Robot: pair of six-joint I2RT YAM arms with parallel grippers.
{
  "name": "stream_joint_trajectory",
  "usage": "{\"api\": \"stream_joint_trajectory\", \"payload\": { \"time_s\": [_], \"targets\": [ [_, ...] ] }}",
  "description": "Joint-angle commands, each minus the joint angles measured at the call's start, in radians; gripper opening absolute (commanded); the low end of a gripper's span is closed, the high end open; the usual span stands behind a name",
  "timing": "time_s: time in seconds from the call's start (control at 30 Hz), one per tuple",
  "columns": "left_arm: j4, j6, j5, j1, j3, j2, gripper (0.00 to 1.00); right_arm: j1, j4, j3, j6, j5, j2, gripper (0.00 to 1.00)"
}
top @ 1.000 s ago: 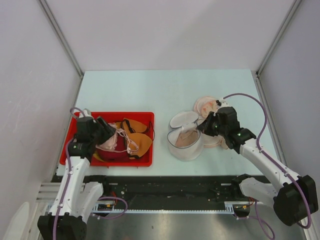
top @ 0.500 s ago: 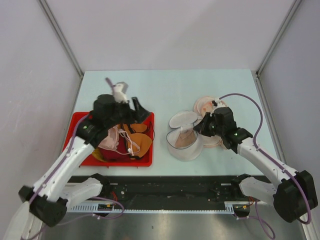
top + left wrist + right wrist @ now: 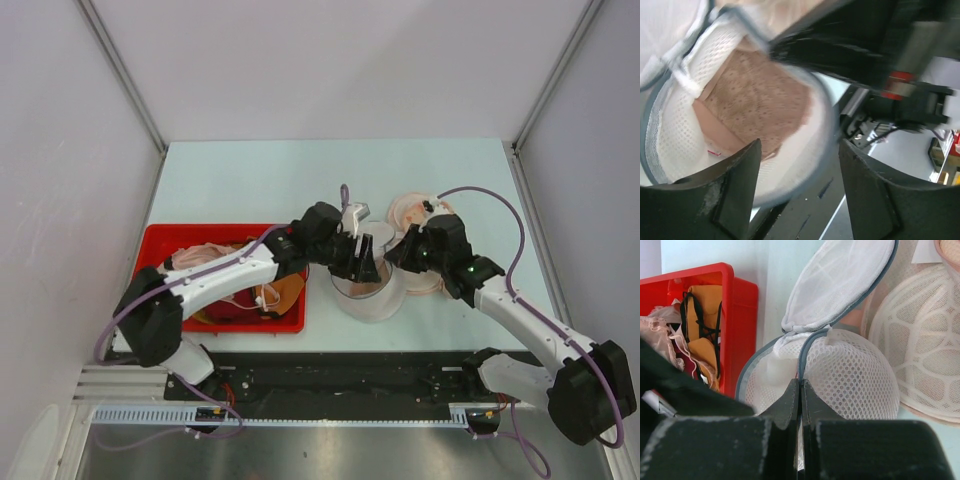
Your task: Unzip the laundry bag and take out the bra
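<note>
Left claw (image 3: 800,145) spread over 1 laundry bag (image 3: 670,125), 1 bra (image 3: 755,100) inside.

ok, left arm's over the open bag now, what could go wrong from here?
1. Left gripper hangs open over the bra; closing could also catch the laundry bag mesh, lifting both.
2. Right gripper pinches only the thin rim; pulling the bra might slip it free.
</note>
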Motion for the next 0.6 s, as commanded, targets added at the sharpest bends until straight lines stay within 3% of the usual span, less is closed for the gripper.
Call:
{"api": "stream_joint_trajectory", "payload": {
  "time_s": [0.0,0.17,0.3,0.5,0.57],
  "targets": [
    [0.056,-0.023,-0.003,-0.005,0.017,0.075,0.65,0.006,0.012,0.000,0.000,0.013,-0.042,0.00],
    [0.073,-0.036,-0.078,-0.009,-0.011,0.078,0.61,0.002,-0.006,-0.001,-0.001,0.019,-0.059,0.00],
    [0.038,-0.007,-0.052,-0.015,0.032,0.133,0.63,0.002,-0.003,-0.001,0.002,0.021,-0.056,0.00],
    [0.045,-0.023,-0.054,-0.117,0.086,0.219,0.68,0.002,0.003,0.000,0.012,0.019,-0.050,0.00],
    [0.032,-0.013,-0.125,-0.137,0.107,0.259,0.68,0.003,0.004,0.000,0.017,0.016,-0.052,0.00]
  ]
}}
